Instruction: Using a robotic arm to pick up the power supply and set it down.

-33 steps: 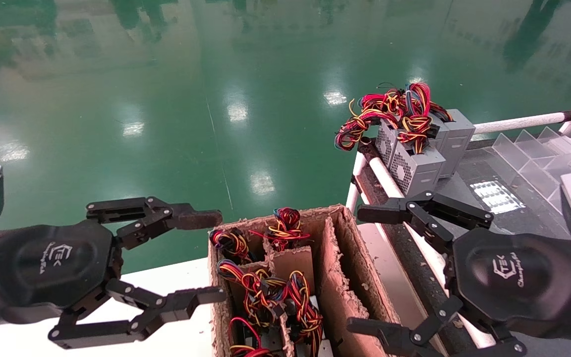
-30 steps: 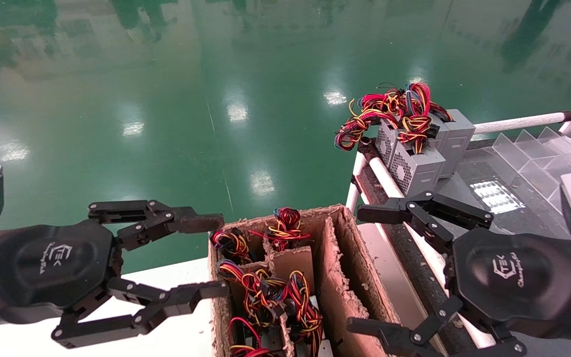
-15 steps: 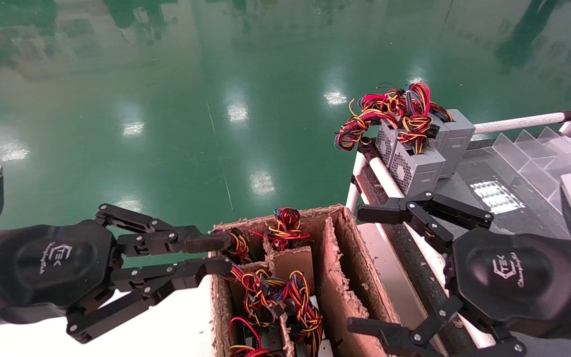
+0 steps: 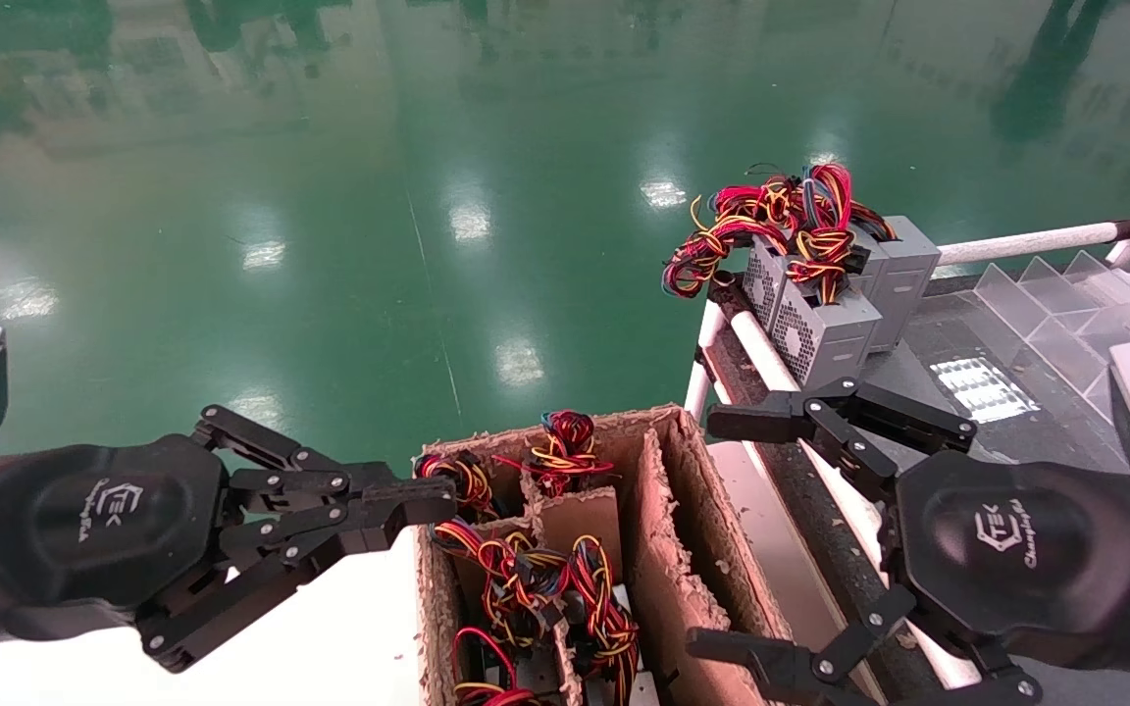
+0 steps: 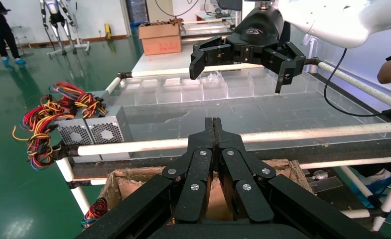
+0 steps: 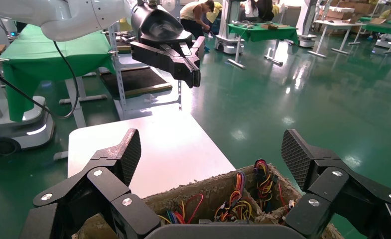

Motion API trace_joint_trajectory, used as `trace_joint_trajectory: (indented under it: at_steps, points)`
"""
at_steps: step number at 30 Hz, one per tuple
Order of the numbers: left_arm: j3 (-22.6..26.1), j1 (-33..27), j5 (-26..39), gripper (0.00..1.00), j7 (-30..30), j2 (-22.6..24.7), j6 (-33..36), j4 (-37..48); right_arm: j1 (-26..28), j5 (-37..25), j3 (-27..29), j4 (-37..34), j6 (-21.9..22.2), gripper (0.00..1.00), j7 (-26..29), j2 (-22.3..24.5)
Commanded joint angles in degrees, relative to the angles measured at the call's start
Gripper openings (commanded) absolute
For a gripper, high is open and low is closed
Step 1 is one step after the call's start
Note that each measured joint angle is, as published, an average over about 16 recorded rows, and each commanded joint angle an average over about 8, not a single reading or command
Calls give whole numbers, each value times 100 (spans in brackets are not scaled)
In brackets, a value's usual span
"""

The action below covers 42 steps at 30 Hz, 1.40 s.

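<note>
Three silver-grey power supplies (image 4: 825,331) with fan grilles and red, yellow and black wire bundles stand on the rack at the right; the left wrist view also shows the power supplies (image 5: 91,130). More wire bundles (image 4: 526,579) stick up from the compartments of a cardboard box (image 4: 668,549). My left gripper (image 4: 433,505) is shut with nothing in it, its tips at the box's left rim; in its own view this left gripper (image 5: 213,122) has its jaws pressed together. Between box and rack, my right gripper (image 4: 722,534) stands open and holds nothing; in its wrist view the right gripper (image 6: 213,154) hangs above the box (image 6: 198,189).
A white table (image 4: 330,647) carries the box. The rack has white pipe rails (image 4: 1026,240) and clear plastic divider trays (image 4: 1075,294). Green floor lies beyond. People and other tables stand far off in the wrist views.
My left gripper has closed from partly open to shut, staying at the box's left rim. The right gripper and the power supplies have not moved.
</note>
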Motion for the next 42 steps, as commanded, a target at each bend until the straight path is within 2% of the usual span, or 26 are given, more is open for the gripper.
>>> trace_joint_trajectory:
  at_steps: [1, 16, 25, 32, 42]
  points:
    - [0, 0, 0, 100, 0, 0, 0, 0, 0, 0, 0, 0, 0, 100, 0, 0]
    - [0, 0, 0, 100, 0, 0, 0, 0, -6, -18, -8, -11, 12, 100, 8, 2]
    - [1, -1, 0, 100, 1, 0, 1, 1, 80, -338, -157, -195, 178, 100, 145, -38]
    - [1, -1, 0, 100, 1, 0, 1, 2, 377, -1134, -584, -287, 321, 100, 420, -239]
    - [2, -1, -1, 100, 1, 0, 1, 2, 856, -2487, -1349, -541, 537, 100, 717, -941]
